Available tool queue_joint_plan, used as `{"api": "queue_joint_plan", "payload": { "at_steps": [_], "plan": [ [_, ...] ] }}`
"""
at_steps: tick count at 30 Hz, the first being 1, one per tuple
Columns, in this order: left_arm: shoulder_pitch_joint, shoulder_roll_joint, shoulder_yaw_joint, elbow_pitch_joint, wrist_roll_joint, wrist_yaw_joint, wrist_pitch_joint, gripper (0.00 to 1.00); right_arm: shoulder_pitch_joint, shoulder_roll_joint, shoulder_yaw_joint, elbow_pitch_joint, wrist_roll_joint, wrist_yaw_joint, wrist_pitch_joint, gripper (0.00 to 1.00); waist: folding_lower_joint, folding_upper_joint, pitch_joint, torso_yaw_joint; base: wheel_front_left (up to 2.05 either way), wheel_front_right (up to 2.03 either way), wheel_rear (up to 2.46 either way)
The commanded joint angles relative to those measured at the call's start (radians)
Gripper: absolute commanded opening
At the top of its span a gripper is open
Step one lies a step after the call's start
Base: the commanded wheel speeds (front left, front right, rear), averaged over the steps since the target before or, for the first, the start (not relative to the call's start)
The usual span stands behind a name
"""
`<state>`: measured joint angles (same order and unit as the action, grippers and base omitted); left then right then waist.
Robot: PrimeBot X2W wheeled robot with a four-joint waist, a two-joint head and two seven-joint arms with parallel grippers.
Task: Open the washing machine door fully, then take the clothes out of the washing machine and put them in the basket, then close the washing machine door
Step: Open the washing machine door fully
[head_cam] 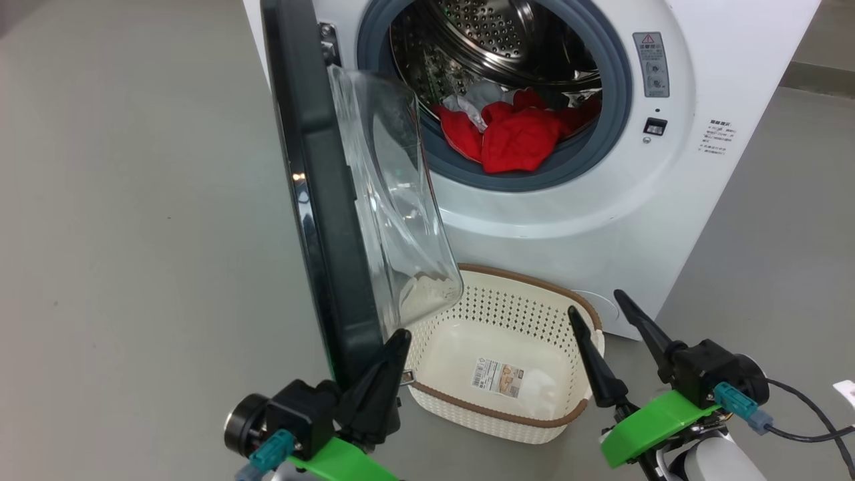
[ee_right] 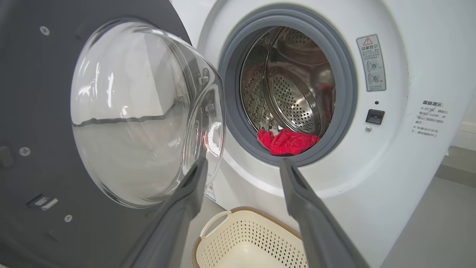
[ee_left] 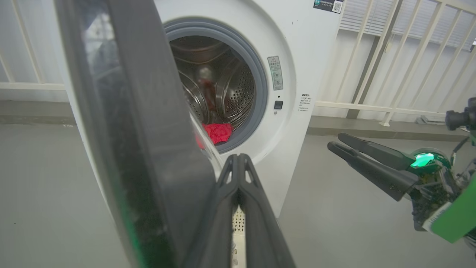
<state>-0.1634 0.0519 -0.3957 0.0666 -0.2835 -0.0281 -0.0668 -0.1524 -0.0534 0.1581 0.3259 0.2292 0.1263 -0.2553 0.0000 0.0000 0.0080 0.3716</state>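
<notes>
Grey smooth floor [head_cam: 133,200] lay all around the washing machine [head_cam: 721,60], which stood with its round opening uncovered. The washing machine door [head_cam: 320,200] stood swung out at the left side of the opening, nearly edge-on to the head camera. Its glass bowl [head_cam: 394,200] hung over the back left corner of the basket [head_cam: 507,304]. The basket stood on the floor just before the machine, under the opening, with a label [head_cam: 497,376] on its bottom. The clothes [head_cam: 518,137] lay in the drum [head_cam: 494,27] at its front lower part: red pieces, one drooping over the grey rubber ring [head_cam: 611,100], and a white piece behind them.

The left hand [head_cam: 403,333] was low at the door's bottom edge, with its fingers pressed together, pointing up and holding nothing. Whether it touched the door I could not tell. The right hand [head_cam: 596,302] was low at the right, near the basket's right end. Its two fingers were spread wide and pointed toward the machine, with nothing between them.

The left wrist view showed the door's black outer face, a pale railing [ee_left: 390,56] behind the machine, and the right hand from the side. The right wrist view showed instead the door's grey inner face with screws [ee_right: 24,151] and one basket handle [ee_right: 212,224].
</notes>
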Motion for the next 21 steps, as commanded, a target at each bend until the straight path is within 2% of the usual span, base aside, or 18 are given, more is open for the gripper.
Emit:
{"api": "queue_joint_plan", "payload": {
  "at_steps": [1,21],
  "plan": [
    [-0.024,0.005,0.041,-0.014,-0.012,0.013,0.007,0.00,-0.037,0.003,0.031,-0.017,0.007,0.004,-0.006,1.00,0.0000,0.0000,0.001,0.001,0.00,0.00,0.00],
    [0.029,0.047,0.185,-0.033,-0.050,0.135,-0.027,0.00,-0.046,0.003,0.049,0.010,0.003,0.004,-0.006,1.00,0.0000,0.0000,0.003,0.039,0.00,0.00,0.00]
  ]
}}
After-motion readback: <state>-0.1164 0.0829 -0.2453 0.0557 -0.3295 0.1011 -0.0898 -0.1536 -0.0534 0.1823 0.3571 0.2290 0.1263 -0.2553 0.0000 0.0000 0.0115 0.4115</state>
